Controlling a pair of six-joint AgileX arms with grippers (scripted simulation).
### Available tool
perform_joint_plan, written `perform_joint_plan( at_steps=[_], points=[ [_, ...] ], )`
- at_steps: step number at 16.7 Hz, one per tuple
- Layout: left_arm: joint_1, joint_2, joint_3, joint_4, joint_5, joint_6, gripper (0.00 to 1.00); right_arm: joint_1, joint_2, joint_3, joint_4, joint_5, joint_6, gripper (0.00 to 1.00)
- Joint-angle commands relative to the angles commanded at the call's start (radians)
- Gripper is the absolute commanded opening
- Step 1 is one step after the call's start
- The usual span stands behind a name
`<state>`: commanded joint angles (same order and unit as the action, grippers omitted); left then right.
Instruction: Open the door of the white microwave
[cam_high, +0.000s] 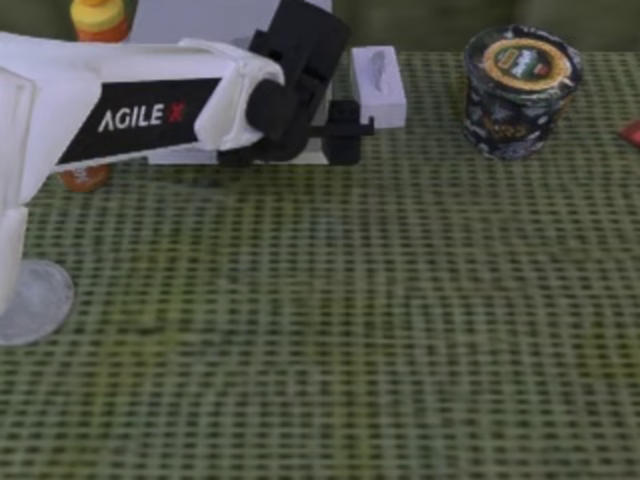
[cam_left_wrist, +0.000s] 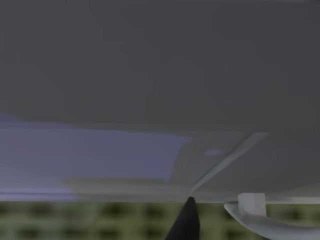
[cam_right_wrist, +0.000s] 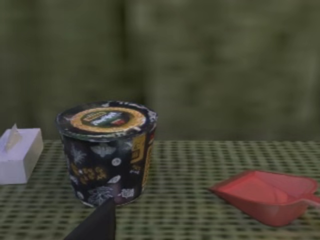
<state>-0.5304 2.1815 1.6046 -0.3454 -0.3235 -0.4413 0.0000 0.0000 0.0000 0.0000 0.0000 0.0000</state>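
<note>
The left pincer (cam_high: 345, 130) reaches the white microwave (cam_high: 200, 20) at the counter's (cam_high: 350, 330) far left, near the door (cam_left_wrist: 150, 75), to pull it; its opening I cannot tell.

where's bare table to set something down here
The near half of the table is bare, from the grey round object at the left edge to the right edge. The far edge is crowded: left gripper at the white microwave, tissue box, printed cup, red scoop.
</note>
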Motion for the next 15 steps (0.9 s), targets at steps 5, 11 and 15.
perform_joint_plan(
  at_steps=[5,11,15],
  points=[
    [0.0,0.0,0.0,0.0,0.0,0.0,0.0,0.0,0.0,0.0,0.0,0.0,0.0,1.0],
    [0.0,0.0,0.0,0.0,0.0,0.0,0.0,0.0,0.0,0.0,0.0,0.0,0.0,1.0],
    [-0.033,-0.038,-0.068,0.002,0.005,-0.007,0.0,0.0,0.0,0.0,0.0,0.0,0.0,1.0]
  ],
)
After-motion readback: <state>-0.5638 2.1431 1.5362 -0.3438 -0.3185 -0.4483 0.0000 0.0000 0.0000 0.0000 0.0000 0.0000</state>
